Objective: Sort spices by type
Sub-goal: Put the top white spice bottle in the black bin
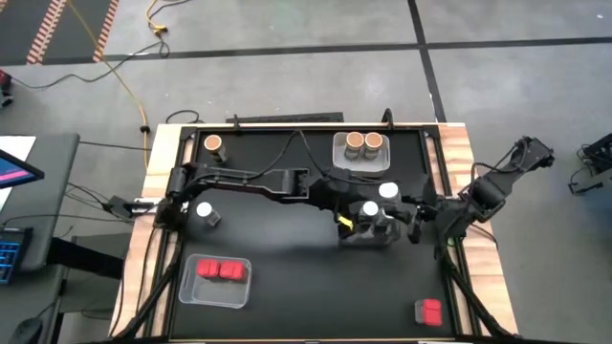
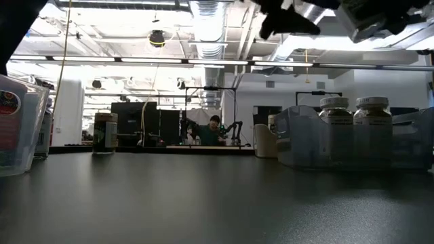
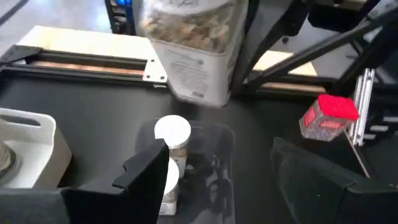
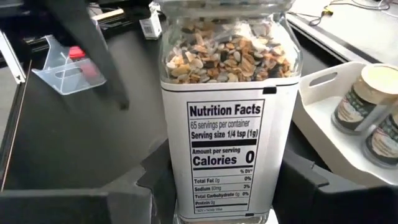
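My right gripper [image 4: 227, 186] is shut on a clear spice jar [image 4: 224, 93] with a Nutrition Facts label, white-lidded in the high view [image 1: 389, 191]. My left gripper [image 3: 217, 180] stands open above a clear tray [image 1: 368, 234], beside a white-lidded jar [image 3: 172, 137] that stands in the tray. Two cork-topped jars [image 1: 363, 143] stand in a white tray [image 1: 340, 158]. Two red boxes [image 1: 220, 270] lie in another clear tray [image 1: 191, 287]. One red box [image 1: 428, 311], one cork-topped jar [image 1: 212, 143] and one white-lidded jar [image 1: 204, 210] stand loose on the table. My right gripper pinches the jar's lower body [image 4: 180, 186] between its two fingers, one on each side of the labelled face. The jar stands upright in the hold. In the left wrist view its base [image 3: 199, 96] looks lifted clear of the table.
The two arms meet close together over the table's middle right. Wooden rails [image 1: 163, 162] and cables run along the table's left and right edges. The low view shows the room beyond, with a person [image 2: 214, 129] far off.
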